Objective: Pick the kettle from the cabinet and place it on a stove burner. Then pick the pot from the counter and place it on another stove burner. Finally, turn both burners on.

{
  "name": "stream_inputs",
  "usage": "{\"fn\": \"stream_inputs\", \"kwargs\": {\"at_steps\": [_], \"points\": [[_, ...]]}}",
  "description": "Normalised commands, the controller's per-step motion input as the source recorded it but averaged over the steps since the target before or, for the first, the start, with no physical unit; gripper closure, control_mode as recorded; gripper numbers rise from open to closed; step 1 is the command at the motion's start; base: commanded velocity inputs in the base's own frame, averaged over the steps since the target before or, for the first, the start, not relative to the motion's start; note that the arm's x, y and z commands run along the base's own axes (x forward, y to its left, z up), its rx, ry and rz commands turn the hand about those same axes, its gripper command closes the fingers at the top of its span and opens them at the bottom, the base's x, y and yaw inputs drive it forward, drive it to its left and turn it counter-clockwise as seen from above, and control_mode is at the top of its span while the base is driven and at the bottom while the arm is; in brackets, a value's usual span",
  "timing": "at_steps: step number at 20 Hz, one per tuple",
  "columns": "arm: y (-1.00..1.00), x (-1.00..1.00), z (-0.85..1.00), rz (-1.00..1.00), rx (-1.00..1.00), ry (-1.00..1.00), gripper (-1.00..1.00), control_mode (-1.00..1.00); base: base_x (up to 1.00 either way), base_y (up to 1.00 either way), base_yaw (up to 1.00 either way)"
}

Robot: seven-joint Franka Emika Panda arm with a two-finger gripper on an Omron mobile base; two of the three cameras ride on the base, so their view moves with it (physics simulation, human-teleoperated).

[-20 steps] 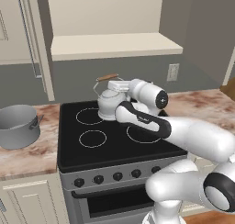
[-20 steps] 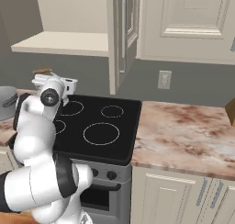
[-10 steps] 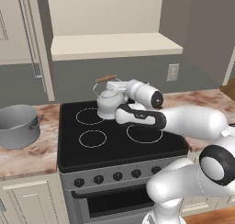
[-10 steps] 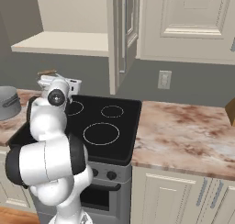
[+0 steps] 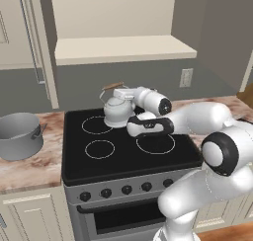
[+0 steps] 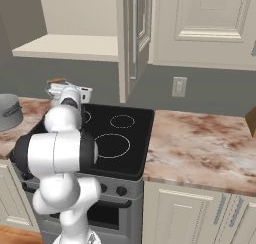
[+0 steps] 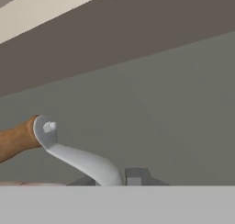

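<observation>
While one kettle (image 5: 117, 110) occupies the stove (image 5: 128, 156), one pot (image 5: 19, 135) waits.

The kettle (image 5: 117, 110) sits on the stove (image 5: 129, 158) at its back, between the two rear burners. The pot (image 5: 19, 135) stands on the bench (image 5: 29, 168) left of the stove, well apart from the kettle. The cabinet (image 5: 123, 48) shelf hangs above the stove. The pincer (image 5: 117, 93) is at the kettle's handle, right side. More bench lies right of the stove, with a wall outlet (image 6: 179, 86) behind it.

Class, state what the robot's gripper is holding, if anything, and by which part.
The gripper holds the kettle by its arched wire handle, beside the wooden grip.
</observation>
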Motion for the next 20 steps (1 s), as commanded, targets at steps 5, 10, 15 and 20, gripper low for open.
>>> {"fn": "stream_inputs", "kwargs": {"at_steps": [5,10,15,20], "points": [[0.11,0.15,-0.07,0.00,0.00,0.01,1.00,-1.00,0.00,0.00,0.00],[0.08,0.00,-0.03,0.00,0.00,0.00,1.00,-1.00,0.00,0.00,0.00],[0.19,0.00,0.00,0.00,0.00,0.00,1.00,-1.00,0.00,0.00,0.00],[0.24,0.00,-0.04,0.00,0.00,0.00,1.00,-1.00,0.00,0.00,0.00]]}}
